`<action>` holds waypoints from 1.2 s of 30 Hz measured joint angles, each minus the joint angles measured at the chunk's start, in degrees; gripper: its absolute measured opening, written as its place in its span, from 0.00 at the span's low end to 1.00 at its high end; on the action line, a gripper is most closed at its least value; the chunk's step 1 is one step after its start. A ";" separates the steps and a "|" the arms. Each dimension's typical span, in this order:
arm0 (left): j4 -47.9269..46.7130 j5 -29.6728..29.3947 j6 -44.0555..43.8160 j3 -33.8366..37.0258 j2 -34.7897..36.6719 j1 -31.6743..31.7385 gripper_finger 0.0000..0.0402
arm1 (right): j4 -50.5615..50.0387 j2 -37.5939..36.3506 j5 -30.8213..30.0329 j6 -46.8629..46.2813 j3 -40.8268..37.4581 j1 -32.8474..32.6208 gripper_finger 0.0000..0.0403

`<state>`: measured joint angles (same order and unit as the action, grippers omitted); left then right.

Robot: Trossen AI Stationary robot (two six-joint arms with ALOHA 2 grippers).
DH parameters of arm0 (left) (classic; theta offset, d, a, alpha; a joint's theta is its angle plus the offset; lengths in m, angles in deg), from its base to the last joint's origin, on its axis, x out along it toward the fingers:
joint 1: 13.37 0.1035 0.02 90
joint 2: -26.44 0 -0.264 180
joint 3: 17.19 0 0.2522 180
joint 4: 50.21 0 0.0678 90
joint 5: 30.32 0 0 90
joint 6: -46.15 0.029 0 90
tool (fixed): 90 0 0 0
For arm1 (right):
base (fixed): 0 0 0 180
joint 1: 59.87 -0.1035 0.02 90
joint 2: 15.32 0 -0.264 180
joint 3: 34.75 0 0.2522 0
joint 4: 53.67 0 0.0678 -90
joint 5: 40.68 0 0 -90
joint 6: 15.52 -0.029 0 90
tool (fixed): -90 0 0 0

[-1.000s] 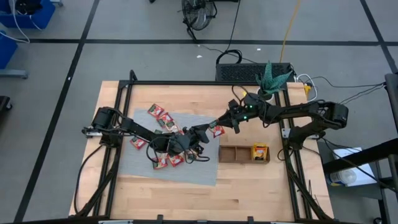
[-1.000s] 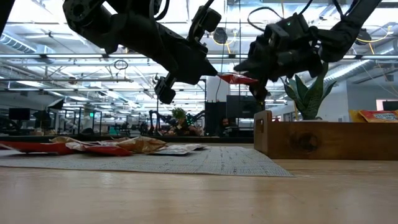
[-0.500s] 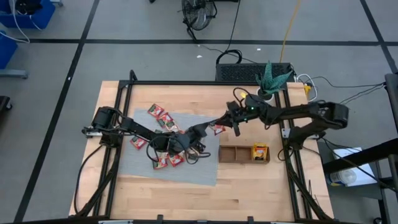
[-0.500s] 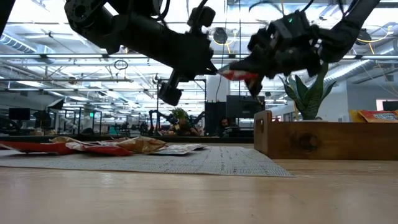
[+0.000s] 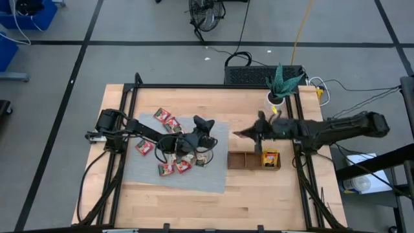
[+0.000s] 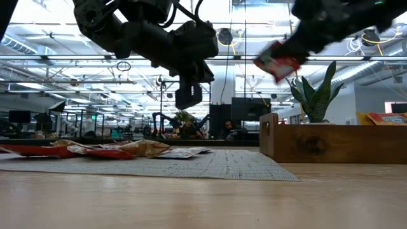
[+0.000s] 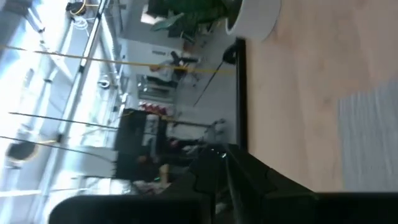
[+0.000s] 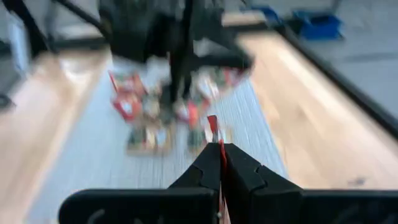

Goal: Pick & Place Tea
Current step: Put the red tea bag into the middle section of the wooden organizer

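High view: your right pincer (image 5: 240, 134) above table behind wooden tray, right of grey mat (image 5: 136, 173); sachets (image 5: 173, 167) heaped on mat under left pincer (image 5: 204, 125).
Low view: red sachet (image 6: 277, 62) aloft.
Right wrist view: fingers (image 8: 205, 169) clamped on sachet edge.
Left wrist view: you cannot tell left pincer's opening.

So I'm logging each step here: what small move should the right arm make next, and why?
Probably carry on toward the tray and lower over an empty compartment. The right gripper is shut on a red sachet, held in the air short of the tray, whose right-hand compartment already holds a yellow sachet. The left gripper hangs over the mat.
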<state>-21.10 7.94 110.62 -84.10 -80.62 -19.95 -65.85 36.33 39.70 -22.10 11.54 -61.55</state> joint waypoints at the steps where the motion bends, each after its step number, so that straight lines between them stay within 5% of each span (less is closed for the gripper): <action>1: 0.12 1.16 -1.52 0.00 0.06 0.34 0.10 | -2.14 -0.42 -3.95 -1.89 -0.55 -2.96 0.00; 11: -0.97 12.80 -13.60 0.02 1.43 2.54 0.10 | -3.15 -0.56 -28.92 -18.25 -6.33 -29.83 0.00; 17: -7.74 23.54 -24.21 0.00 7.34 3.74 0.10 | 4.67 1.53 -43.21 -25.92 -14.93 -38.73 0.00; 25: -8.97 25.74 -27.77 0.00 10.48 4.17 0.10 | 43.06 11.78 -44.18 -12.92 -26.97 -39.96 0.00; 36: -9.59 25.81 -27.96 0.00 10.44 4.17 0.10 | 51.23 23.44 -42.83 -13.48 -27.39 -38.47 0.00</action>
<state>-30.69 33.75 82.65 -84.10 -70.18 -15.78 -14.62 59.77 -3.13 -35.58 -15.86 -100.03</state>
